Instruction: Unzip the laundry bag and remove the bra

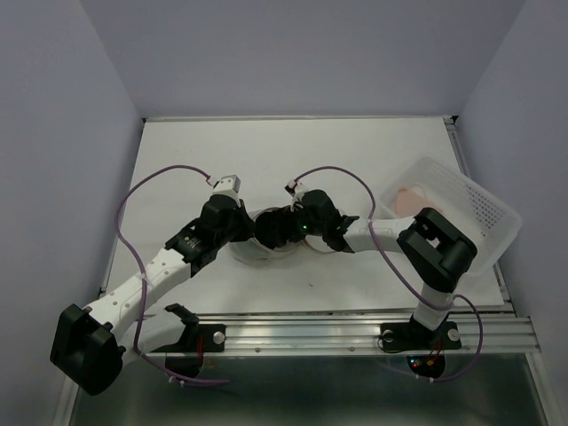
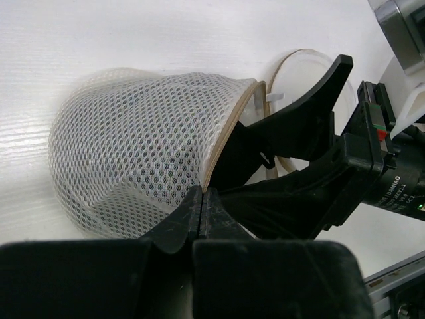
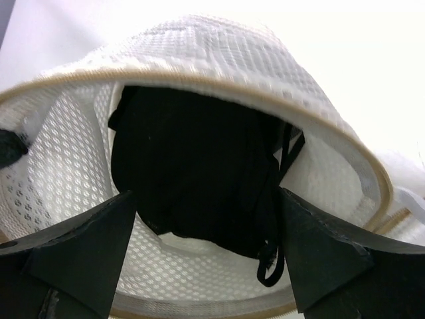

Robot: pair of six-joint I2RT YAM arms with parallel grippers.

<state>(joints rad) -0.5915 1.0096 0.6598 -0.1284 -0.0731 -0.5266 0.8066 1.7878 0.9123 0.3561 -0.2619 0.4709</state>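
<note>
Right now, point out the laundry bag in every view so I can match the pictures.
Top external: laundry bag sits mid-frame, mostly covered, with only a pale curved edge showing.
Left wrist: its mesh dome fills the left and centre.
Right wrist: its open mouth spans the frame, with dark cloth inside.
Shared landmark: the tan rim shows in both wrist views; the top view does not show it.

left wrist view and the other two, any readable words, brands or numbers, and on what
"DAMIAO": white print on the black motor housing at the right edge, left wrist view.
Smaller lines beside it: too small to read.
No text on the laundry bag, nor in the top and right wrist views.
</note>
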